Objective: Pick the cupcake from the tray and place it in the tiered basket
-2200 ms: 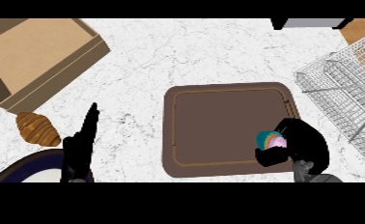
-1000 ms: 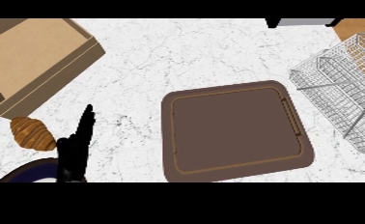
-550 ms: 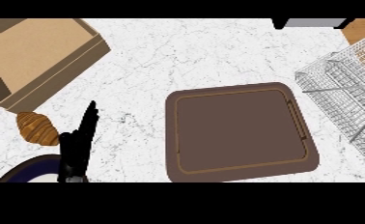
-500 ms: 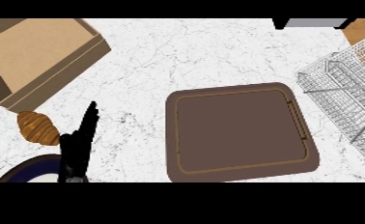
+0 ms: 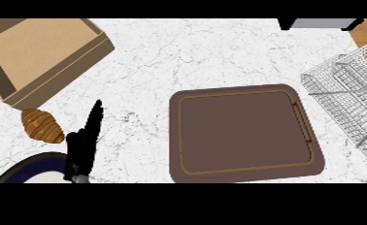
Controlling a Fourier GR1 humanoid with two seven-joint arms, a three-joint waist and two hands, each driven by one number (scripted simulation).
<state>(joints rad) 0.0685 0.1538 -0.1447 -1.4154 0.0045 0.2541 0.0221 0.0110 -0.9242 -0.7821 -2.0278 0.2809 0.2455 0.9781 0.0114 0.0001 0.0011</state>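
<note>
The brown tray lies on the marble counter right of centre, and nothing rests on it. No cupcake shows anywhere in the head view. The wire tiered basket stands at the right edge, partly cut off. My left hand rests at the lower left with straight fingers pointing up, holding nothing, well left of the tray. My right hand is out of view.
An open cardboard box sits at the upper left. A croissant lies just left of my left hand. A dark-rimmed plate shows at the bottom left corner. A grey object sits at the top right.
About two seconds ago my right hand held the cupcake over the tray's right edge; since then both have been out of view. The left hand has stayed put.
</note>
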